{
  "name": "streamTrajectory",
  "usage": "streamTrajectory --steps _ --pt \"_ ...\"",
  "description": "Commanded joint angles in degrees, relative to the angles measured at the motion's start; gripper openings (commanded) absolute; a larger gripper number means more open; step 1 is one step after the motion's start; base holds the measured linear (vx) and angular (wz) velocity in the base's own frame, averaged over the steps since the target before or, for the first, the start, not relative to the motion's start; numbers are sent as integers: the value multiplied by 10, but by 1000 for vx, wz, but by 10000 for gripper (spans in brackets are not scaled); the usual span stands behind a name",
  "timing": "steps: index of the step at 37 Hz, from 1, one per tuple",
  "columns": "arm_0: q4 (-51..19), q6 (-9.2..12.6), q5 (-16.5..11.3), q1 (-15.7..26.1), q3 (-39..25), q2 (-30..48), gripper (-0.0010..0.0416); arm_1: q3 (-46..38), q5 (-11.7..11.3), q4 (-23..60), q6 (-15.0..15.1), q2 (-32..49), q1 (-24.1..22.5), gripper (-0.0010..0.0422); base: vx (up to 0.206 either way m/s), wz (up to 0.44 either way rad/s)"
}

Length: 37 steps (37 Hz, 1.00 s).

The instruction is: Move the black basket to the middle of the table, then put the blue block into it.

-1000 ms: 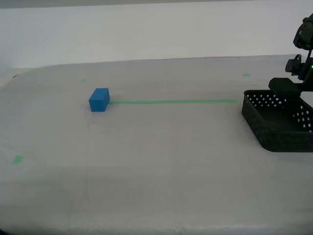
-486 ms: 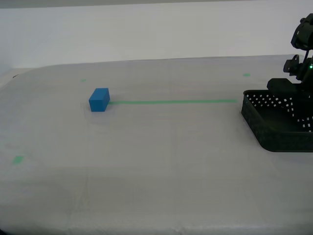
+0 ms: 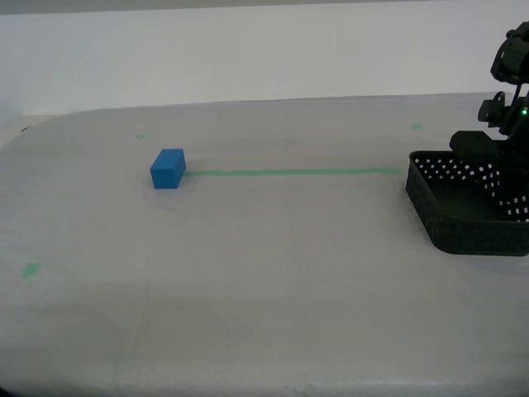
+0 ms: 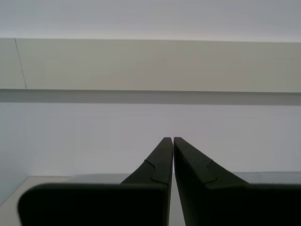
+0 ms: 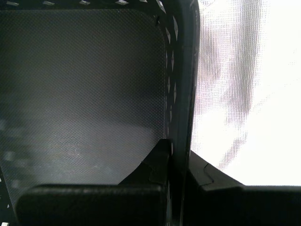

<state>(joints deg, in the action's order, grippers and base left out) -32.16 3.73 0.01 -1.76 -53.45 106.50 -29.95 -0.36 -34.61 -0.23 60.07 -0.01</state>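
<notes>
The table [image 3: 273,273], clothed in whitish grey, bears a green tape line [image 3: 289,172], the blue block [image 3: 168,168] and the black basket [image 3: 467,203]

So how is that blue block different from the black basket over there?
The blue block is small, solid and plain-faced; the black basket is much bigger, hollow and perforated. The block sits free, while my first end effector grips the basket's wall. Both rest on the table by the green tape line.

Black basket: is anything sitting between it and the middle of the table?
Nothing visible does. Between the perforated black plastic basket and the mid-table there is only cloth and the flat thin green tape line. The small bright-blue block lies beyond the middle, toward the exterior view's left.
</notes>
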Motion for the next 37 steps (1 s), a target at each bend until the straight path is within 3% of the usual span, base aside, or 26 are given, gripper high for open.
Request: streamTrajectory --steps 1,9,37 --pt "0 6 -5 0 0 -1 -1 0 0 -2 1 0 0 0 0 0" --pt "-1 8 -31 0 0 -16 -1 0 0 -2 1 0 0 0 0 0" --pt "-61 32 -32 0 0 -140 -1 0 0 -2 1 0 0 0 0 0"
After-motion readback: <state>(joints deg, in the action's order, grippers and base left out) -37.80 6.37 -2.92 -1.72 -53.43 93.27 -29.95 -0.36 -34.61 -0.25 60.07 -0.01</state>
